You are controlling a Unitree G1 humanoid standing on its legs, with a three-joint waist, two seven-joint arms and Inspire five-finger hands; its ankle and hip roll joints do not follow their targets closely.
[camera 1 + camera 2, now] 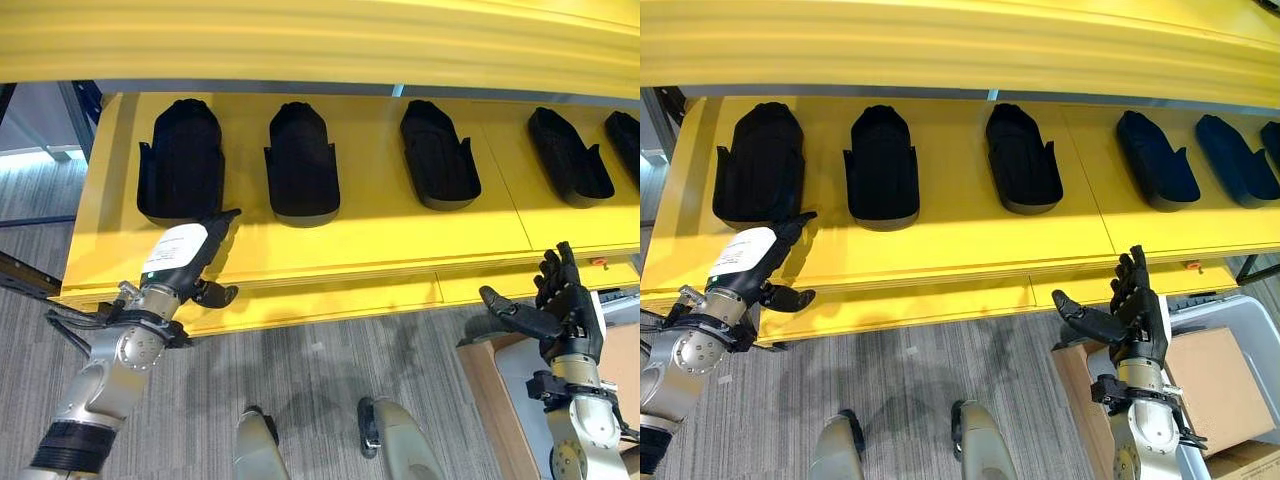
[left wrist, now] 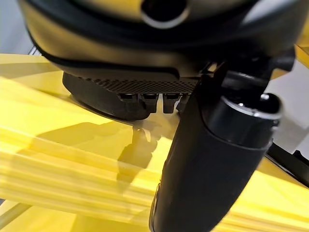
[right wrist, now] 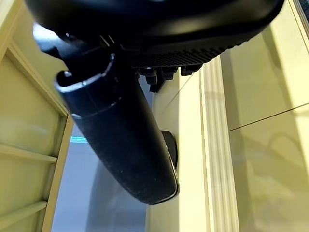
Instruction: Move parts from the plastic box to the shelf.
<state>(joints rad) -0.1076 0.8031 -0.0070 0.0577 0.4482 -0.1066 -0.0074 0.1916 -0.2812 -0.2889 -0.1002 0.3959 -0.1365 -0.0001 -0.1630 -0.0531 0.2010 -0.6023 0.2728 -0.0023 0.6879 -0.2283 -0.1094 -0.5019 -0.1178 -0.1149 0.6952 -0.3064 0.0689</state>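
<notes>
The left arm comes in low from the robot's left and angles up toward the yellow shelf (image 1: 380, 235), its left hand (image 1: 183, 255) laid over the shelf's front part with the white-covered back facing up. The fingers are stretched straight and close together, their tips reaching the near end of the leftmost black part (image 1: 180, 160) — whether they actually touch it or hang just short I cannot tell. The thumb (image 1: 213, 294) sticks out below, past the shelf's front lip. Nothing is gripped in this hand; in its wrist view only the bare yellow surface and the dark edge of a part lie beyond the fingers.

The right arm rises almost straight up at the robot's lower right, in front of the shelf's edge and apart from it. Its right hand (image 1: 1132, 310) is held upright, fingers straight and slightly spread, thumb pointing off to the side (empty).

Black parts lie in a row along the shelf, well spaced: a second (image 1: 301, 162) and third (image 1: 438, 155) beside the first, then a fourth (image 1: 569, 157) further right. The grey plastic box (image 1: 1250, 315) stands on the floor by the right arm, next to a cardboard box (image 1: 1210, 385).
</notes>
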